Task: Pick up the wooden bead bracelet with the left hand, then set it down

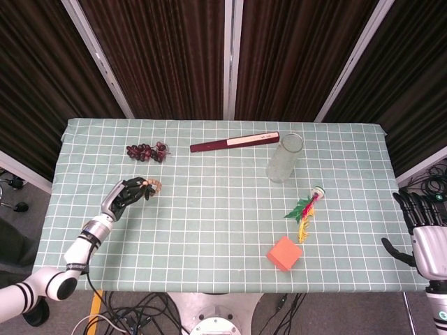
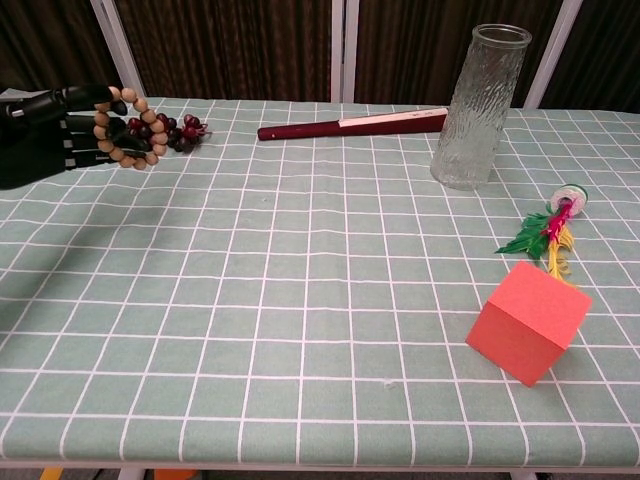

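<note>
Bracelet: the wooden bead bracelet (image 2: 124, 128) hangs looped over the dark fingers (image 2: 84, 98), up off the checked tablecloth (image 2: 300, 280).
Left hand: the left hand (image 2: 50, 135) grips the bracelet, its fingers curled through the ring (beads showing at the fingertips in the head view).
Beyond the fingertips: a dark red berry cluster (image 2: 170, 131) lies just past them.
Right hand: the right hand (image 1: 426, 234) waits off the table's edge, fingers spread, holding nothing.
</note>
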`<action>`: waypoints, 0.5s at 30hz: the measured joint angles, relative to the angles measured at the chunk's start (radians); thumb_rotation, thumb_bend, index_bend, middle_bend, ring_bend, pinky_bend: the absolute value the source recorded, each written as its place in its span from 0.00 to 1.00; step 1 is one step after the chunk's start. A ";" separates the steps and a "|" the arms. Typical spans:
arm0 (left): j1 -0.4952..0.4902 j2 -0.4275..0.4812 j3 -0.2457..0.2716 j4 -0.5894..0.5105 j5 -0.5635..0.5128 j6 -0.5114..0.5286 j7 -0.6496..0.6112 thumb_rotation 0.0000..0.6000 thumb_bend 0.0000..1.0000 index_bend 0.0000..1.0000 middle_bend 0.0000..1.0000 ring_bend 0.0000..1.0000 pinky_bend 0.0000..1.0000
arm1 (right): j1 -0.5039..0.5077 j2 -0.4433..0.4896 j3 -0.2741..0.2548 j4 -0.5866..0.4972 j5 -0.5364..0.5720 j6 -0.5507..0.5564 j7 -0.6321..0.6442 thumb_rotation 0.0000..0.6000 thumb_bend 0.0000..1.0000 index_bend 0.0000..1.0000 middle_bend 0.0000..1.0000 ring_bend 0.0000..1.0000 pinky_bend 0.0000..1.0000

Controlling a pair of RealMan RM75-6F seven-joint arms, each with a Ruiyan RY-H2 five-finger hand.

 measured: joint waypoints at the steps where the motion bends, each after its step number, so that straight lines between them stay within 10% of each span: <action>1: 0.000 0.000 -0.001 -0.001 -0.001 0.000 0.002 0.76 0.45 0.54 0.67 0.39 0.17 | 0.000 0.000 0.000 0.000 -0.001 0.000 0.000 1.00 0.12 0.00 0.07 0.00 0.00; 15: 0.005 0.000 -0.008 -0.011 -0.003 -0.002 0.016 0.58 0.49 0.55 0.67 0.39 0.17 | -0.004 0.000 0.000 0.004 0.000 0.004 0.006 1.00 0.12 0.00 0.07 0.00 0.00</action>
